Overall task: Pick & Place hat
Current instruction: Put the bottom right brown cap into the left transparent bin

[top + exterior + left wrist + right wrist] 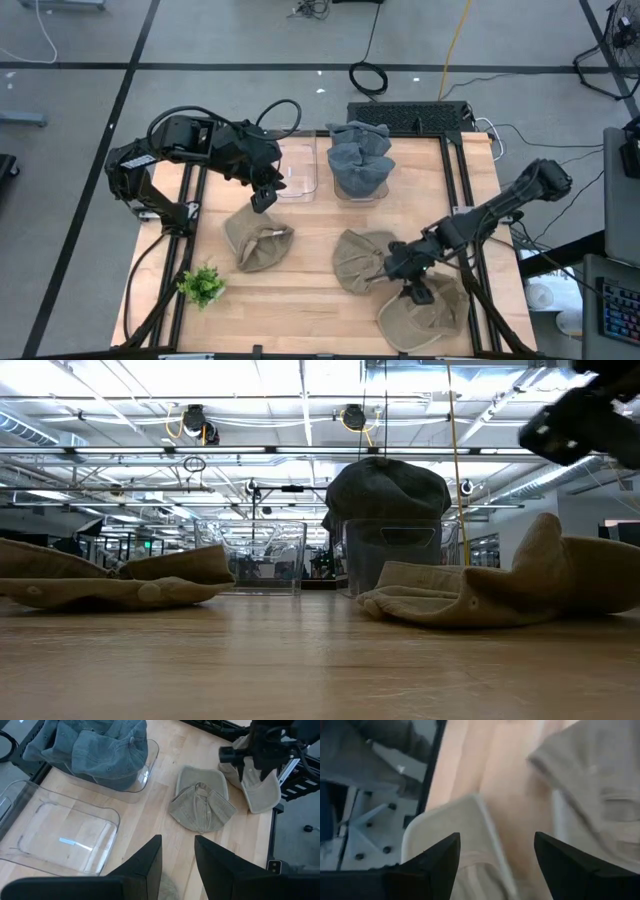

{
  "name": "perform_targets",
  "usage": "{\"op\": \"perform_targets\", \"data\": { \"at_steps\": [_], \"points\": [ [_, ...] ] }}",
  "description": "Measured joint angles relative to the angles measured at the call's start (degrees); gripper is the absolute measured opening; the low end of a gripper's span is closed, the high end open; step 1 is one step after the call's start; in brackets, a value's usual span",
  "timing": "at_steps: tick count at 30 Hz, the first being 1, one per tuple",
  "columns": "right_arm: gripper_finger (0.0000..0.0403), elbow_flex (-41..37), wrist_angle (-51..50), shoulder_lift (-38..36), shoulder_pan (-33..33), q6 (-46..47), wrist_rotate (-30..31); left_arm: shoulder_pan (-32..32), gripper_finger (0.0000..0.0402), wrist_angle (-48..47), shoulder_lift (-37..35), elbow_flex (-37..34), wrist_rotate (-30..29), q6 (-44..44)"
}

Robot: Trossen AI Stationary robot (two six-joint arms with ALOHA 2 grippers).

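Observation:
Three tan hats lie on the wooden table: one at the left (pixel 258 240), one in the middle (pixel 362 260), one at the near right (pixel 425 312). Grey hats (pixel 358 162) are piled in a clear bin at the far side. My right gripper (pixel 408 283) hangs open over the near right hat. In the right wrist view its fingers (pixel 497 840) stand on either side of that hat's pale brim (pixel 465 822), above it. My left gripper (pixel 263 197) is open and raised between the empty clear bin (pixel 295 175) and the left hat. Its own view (pixel 177 842) looks across at the middle hat (pixel 202 805).
A small green plant (pixel 202 285) stands near the table's near left corner. The empty clear bin (pixel 60 840) sits beside the bin of grey hats (pixel 95 750). Black frame rails run along the table's left and right sides. Bare wood shows between the left and middle hats.

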Motion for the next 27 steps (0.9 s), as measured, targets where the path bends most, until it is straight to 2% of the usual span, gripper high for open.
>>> {"op": "perform_targets", "data": {
  "at_steps": [10,23,27],
  "points": [
    [0.0243,-6.7,5.2,0.0,1.9,2.8,0.6,0.0,0.0124,0.0,0.0,0.0,0.0,0.0],
    [0.0242,-7.1,9.8,7.0,2.0,1.1,-0.8,0.0,0.0124,0.0,0.0,0.0,0.0,-0.1],
    [0.0242,-7.1,11.3,9.0,2.0,1.1,-4.8,0.0,0.0124,0.0,0.0,0.0,0.0,-0.2]
  ]
}}
